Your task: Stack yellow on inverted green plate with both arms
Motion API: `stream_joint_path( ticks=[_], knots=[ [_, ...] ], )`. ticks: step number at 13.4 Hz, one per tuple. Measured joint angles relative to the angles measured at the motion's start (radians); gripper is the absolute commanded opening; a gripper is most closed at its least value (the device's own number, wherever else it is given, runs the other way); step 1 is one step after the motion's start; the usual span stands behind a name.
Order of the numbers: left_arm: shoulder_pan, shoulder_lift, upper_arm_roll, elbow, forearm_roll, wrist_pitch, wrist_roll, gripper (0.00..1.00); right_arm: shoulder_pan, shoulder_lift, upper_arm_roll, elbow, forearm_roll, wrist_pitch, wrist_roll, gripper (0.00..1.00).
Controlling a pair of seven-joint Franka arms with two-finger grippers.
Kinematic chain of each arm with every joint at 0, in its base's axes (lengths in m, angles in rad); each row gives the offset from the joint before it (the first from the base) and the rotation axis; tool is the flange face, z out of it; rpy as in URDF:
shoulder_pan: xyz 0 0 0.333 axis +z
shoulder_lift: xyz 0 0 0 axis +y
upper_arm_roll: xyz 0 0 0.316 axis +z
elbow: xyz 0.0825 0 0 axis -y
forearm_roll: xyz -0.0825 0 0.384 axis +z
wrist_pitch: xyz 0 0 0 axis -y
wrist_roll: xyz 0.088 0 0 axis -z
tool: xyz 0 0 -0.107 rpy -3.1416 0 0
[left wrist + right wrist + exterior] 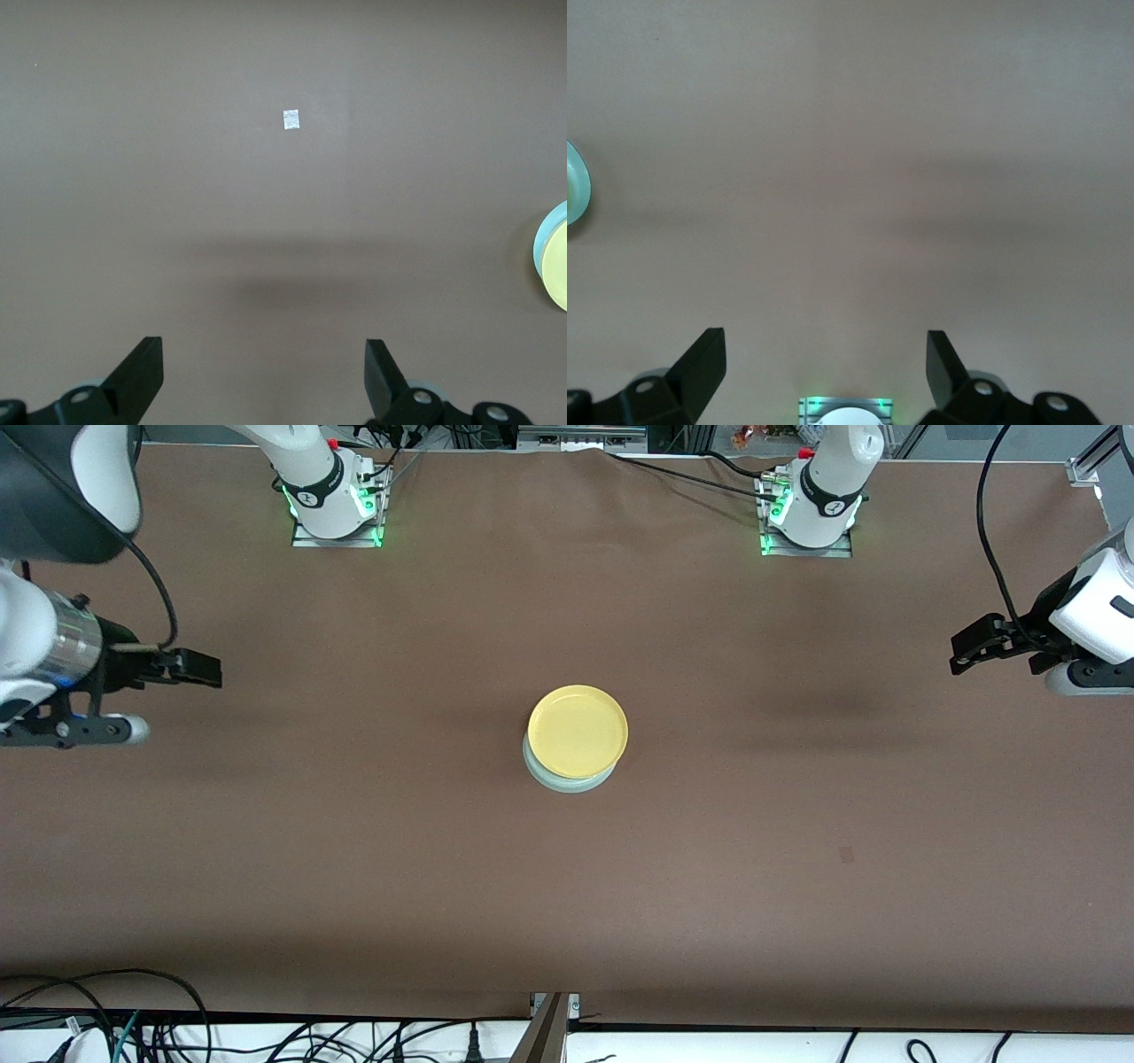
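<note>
At table centre, yellow [578, 730] resting stacked on green plate [567, 781], task seemingly finished; left gripper [264, 372] and right gripper [826, 367] hanging spread wide, empty, at their own table ends.

Lighting: bright, even, overhead. Soft diffuse shadow bands across brown cloth-covered desk [354, 850]. Green glow at arm bases. Right wrist view paler, washed; tool edges sharp.
</note>
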Motion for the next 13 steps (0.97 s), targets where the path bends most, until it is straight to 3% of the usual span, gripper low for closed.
stream_joint_path(
  ticks=[6,9,13],
  knots=[
    [-0.001,0.000,-0.001,0.000,0.000,0.000,0.000,1.00,-0.166,-0.170,0.150,-0.110,-0.038,0.002,-0.002,1.00],
    [-0.001,0.000,-0.001,0.000,0.000,0.000,0.000,1.00,-0.188,-0.204,0.160,-0.178,-0.038,0.008,-0.002,1.00],
    [-0.001,0.000,-0.001,0.000,0.000,0.000,0.000,1.00,-0.190,-0.192,0.160,-0.190,-0.039,0.022,-0.002,1.00]
  ],
)
